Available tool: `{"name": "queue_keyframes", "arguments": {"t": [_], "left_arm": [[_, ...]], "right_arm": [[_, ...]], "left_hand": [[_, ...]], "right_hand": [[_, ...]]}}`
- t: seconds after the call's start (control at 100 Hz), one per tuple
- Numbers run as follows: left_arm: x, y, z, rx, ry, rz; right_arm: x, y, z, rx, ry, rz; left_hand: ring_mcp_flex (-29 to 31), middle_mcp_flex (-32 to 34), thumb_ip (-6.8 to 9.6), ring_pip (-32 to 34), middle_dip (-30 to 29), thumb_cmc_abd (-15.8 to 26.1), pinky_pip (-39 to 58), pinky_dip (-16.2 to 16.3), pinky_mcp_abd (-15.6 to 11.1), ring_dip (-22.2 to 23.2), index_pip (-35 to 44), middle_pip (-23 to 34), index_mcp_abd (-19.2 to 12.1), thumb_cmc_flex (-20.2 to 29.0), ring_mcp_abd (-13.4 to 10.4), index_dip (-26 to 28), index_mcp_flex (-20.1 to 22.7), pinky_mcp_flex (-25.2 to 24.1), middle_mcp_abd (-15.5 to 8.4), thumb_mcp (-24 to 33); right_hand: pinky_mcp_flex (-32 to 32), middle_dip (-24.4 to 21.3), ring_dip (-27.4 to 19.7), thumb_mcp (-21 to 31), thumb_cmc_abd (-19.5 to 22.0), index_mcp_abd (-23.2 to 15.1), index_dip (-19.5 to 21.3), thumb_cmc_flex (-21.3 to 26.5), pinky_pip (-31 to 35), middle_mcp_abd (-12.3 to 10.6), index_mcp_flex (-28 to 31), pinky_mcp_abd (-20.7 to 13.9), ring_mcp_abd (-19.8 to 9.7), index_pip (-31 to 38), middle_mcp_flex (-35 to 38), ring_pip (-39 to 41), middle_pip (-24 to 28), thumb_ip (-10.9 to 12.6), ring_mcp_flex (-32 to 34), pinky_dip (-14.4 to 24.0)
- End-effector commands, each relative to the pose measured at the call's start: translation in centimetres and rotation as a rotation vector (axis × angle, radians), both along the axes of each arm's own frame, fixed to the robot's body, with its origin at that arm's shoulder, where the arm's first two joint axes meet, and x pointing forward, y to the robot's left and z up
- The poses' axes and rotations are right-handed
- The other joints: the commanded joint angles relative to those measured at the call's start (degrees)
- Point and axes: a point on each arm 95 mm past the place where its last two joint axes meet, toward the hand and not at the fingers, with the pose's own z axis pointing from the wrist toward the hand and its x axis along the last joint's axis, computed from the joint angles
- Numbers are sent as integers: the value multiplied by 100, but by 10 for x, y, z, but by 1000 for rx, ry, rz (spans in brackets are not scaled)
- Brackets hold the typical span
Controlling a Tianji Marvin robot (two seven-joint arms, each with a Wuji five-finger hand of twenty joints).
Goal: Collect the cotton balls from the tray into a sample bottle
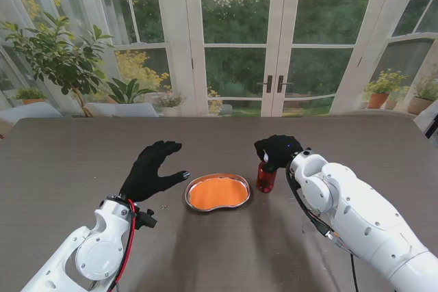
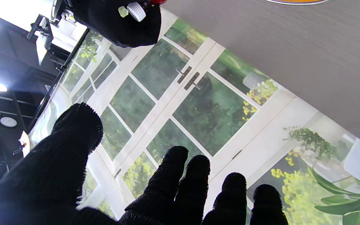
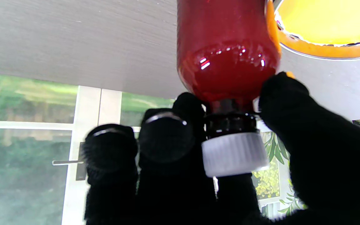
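On the grey table before the garden windows, the red sample bottle (image 1: 265, 177) stands upright just right of the orange tray (image 1: 217, 192), the right hand (image 1: 277, 150) clamped from above around its white-capped neck, while the left hand (image 1: 152, 171) hovers spread and holding nothing left of the tray.

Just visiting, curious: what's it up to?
Right hand gripping red bottle at its white cap. Left hand open, empty. Tray beside bottle.

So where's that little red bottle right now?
From the stand's view, the red bottle stands on the table just right of the orange tray, with the right robot hand closed around its white-capped top.
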Motion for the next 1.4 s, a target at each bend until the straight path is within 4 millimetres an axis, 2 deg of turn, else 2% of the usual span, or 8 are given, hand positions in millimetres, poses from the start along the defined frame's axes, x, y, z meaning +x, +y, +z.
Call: {"name": "queue_keyframes", "arguments": {"t": [0.0,0.07,0.14,0.52,0.71,0.85,1.12,1.39], "left_arm": [[-1,-2,0,1,13,-13],[-1,-2,0,-1,13,-13],[-1,-2,0,0,13,-14],[-1,-2,-1,2,14,-16],[-1,-2,-1,2,15,-17],[0,-2,-2,0,15,-18],[0,-2,-1,-5,8,-15],[-2,0,1,-3,-1,-7]], "right_arm": [[-3,-2,-9,-22,28,2],[-2,-2,-9,-27,28,3],[-2,-2,-9,-28,27,2],[-2,-4,-6,-41,9,4],[0,-5,1,-35,-10,-2],[0,-4,13,2,-21,-11],[-10,-3,27,113,-64,-47],[-28,2,37,221,-157,-63]], "left_hand": [[93,128,230,44,37,187,-103,80,24,43,5,-10,-674,-38,10,14,45,59,-48,45],[104,138,231,49,42,198,-95,88,36,47,2,-9,-677,-41,23,14,39,75,-47,40],[113,146,233,55,47,190,-92,95,40,50,5,-9,-674,-32,28,15,44,80,-47,39],[136,175,236,64,62,194,-86,120,56,56,4,-12,-665,-23,46,17,45,99,-36,18],[150,196,237,71,67,194,-91,124,63,59,5,-8,-669,-24,69,17,49,100,-33,12],[156,201,238,74,68,207,-90,128,65,59,5,-8,-672,-24,65,17,51,110,-40,2],[155,213,244,74,69,242,-92,130,68,58,24,-6,-686,-8,59,25,90,118,-37,5],[165,226,247,74,67,295,-97,131,62,57,69,-5,-694,14,41,57,169,106,-63,-13]], "right_hand": [[-85,46,-85,321,-60,168,189,-36,105,-623,32,65,-120,-307,-246,-101,61,355,113,119],[-173,9,-121,321,-22,270,404,-275,75,-611,78,56,-124,-735,-428,-270,80,607,115,125],[-288,-151,-158,276,14,358,1189,-604,34,-573,89,57,-78,-1311,-659,-475,110,1208,106,140],[-1006,-528,-178,-132,-314,528,875,-1743,-227,-255,-725,-53,124,-2465,-2192,-1027,-362,1048,-1130,205],[-1509,-1447,-520,-445,57,603,529,-2267,-473,0,-1461,-62,420,-3134,-3059,-1782,-1223,1029,-2013,295],[-1803,-1899,-918,-775,567,458,401,-2569,-763,-52,-1646,24,610,-3245,-3303,-2497,-1496,1047,-2407,302],[-2284,-2289,-1853,-1933,2036,-96,454,-2299,-2021,-224,-1331,330,722,-3325,-3139,-4094,-1827,1348,-2759,-306],[-2386,-2779,-2418,-1614,2065,-380,467,-2029,-2804,-425,-791,228,483,-3384,-2356,-4970,-2297,1480,-2611,-1078]]}}
